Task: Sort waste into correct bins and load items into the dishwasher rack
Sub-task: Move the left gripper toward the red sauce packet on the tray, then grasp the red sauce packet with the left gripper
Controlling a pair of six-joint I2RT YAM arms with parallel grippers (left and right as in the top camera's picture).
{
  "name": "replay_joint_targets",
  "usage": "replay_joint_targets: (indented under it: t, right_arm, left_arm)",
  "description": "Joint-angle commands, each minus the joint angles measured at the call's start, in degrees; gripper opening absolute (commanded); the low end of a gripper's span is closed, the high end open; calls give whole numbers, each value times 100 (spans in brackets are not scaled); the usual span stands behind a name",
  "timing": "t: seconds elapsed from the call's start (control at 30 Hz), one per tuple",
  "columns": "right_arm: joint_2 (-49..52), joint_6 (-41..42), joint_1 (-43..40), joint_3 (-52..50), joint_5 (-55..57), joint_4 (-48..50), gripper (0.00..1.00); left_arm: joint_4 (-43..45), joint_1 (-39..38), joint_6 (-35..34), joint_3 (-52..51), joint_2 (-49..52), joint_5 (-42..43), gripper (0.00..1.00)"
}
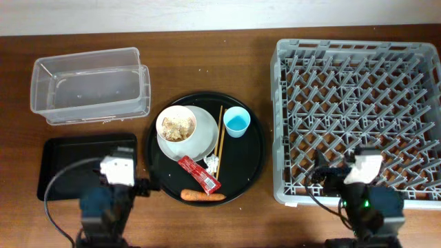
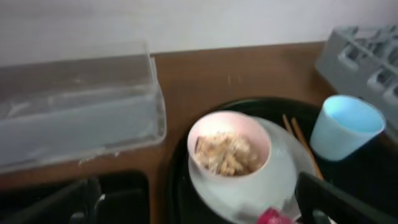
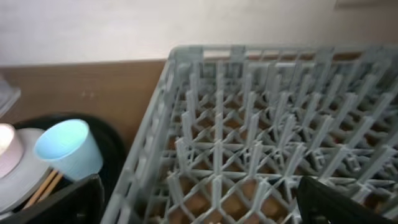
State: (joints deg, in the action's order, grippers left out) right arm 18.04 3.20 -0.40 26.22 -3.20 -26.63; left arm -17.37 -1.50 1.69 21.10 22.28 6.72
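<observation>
On the large round black tray (image 1: pixel 251 155) sit a white plate (image 1: pixel 203 146), a pinkish bowl (image 1: pixel 176 125) of beige rice scraps, a light blue cup (image 1: pixel 236 122), two chopsticks (image 1: pixel 220 134), a red wrapper (image 1: pixel 198 173), a white tissue (image 1: pixel 211 164) and an orange carrot (image 1: pixel 202 195). The clear tub (image 1: pixel 89 93) is at the back left, with the black rectangular tray (image 1: pixel 62 155) in front of it. The grey rack (image 1: pixel 358 110) fills the right. My left gripper (image 2: pixel 199 211) is open and empty, raised between the black rectangular tray and the plate (image 2: pixel 273 186). My right gripper (image 3: pixel 199 211) is open and empty over the rack's front left part (image 3: pixel 261 124).
The left wrist view shows the bowl (image 2: pixel 229 146), cup (image 2: pixel 345 127) and tub (image 2: pixel 74 106) ahead. The right wrist view shows the cup (image 3: pixel 68 152) to the left of the rack. A pale wall runs along the table's far edge.
</observation>
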Motion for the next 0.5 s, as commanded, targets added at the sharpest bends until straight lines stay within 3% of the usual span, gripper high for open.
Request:
replay_joint_targets:
  t: [0.0,0.1,0.2,0.3,0.47]
  right_arm:
    - [994,68,-33,870,-758,-595,98]
    - [2037,20,-37,1950,-669,-1814,98]
    - [2850,26,-37,2588,-671,-2492,98]
    - [3226,26,-37,2612,-675,-2531,98]
    - [3613,26,-37,2612,-673,-2555,98]
  left_arm:
    - [-555,-22,-197,1058,1174,542,99]
    - [-1829,-24,-258,2229,2551,828,99]
    - [-2874,-24,-256,3038,3716,1650,99]
    - [-2855,-22,-258,3053,4461,2361,99]
    - [-2999,-131,-256,3047,5416,2544,99]
